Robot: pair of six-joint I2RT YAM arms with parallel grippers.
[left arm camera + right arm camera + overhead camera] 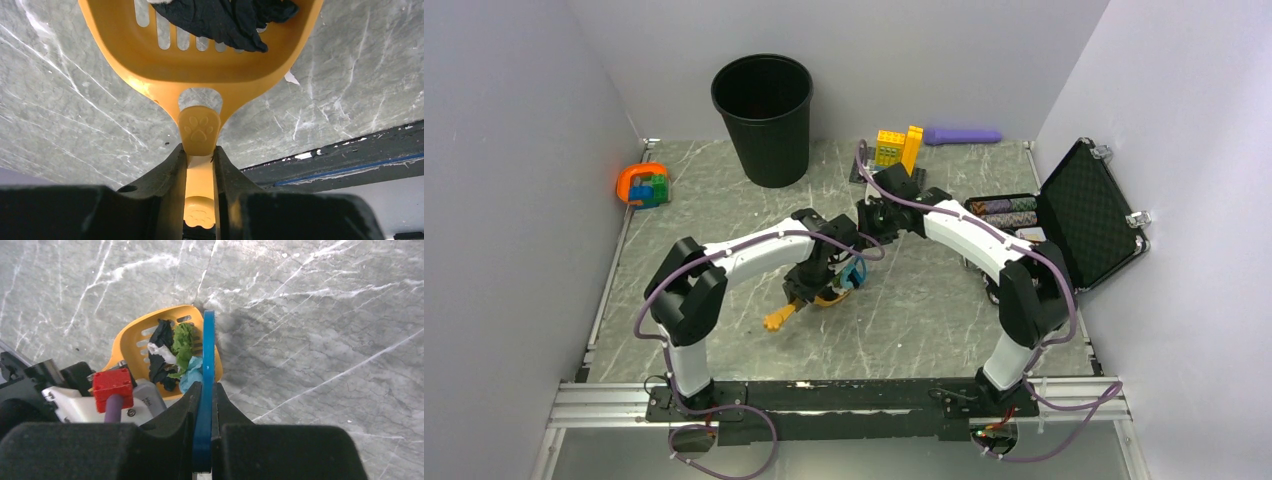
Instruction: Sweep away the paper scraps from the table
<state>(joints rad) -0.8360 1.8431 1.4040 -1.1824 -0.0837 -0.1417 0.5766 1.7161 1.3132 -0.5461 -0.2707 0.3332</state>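
Observation:
My left gripper (200,152) is shut on the handle of an orange slotted scoop (200,65) that rests low over the marble table (60,100). The scoop (131,342) holds several paper scraps (172,352), dark navy, green, white and teal. One small white scrap (291,77) lies on the table beside the scoop. My right gripper (206,390) is shut on a thin blue scraper (207,350) whose edge stands at the scoop's open side. From above, both grippers meet at the table's centre by the scoop (809,300) and the blue scraper (856,272).
A black bin (764,118) stands at the back. An orange ring with bricks (642,186) lies at the back left. Yellow bricks (899,147), a purple tube (964,135) and an open black case with poker chips (1064,215) sit at the back right.

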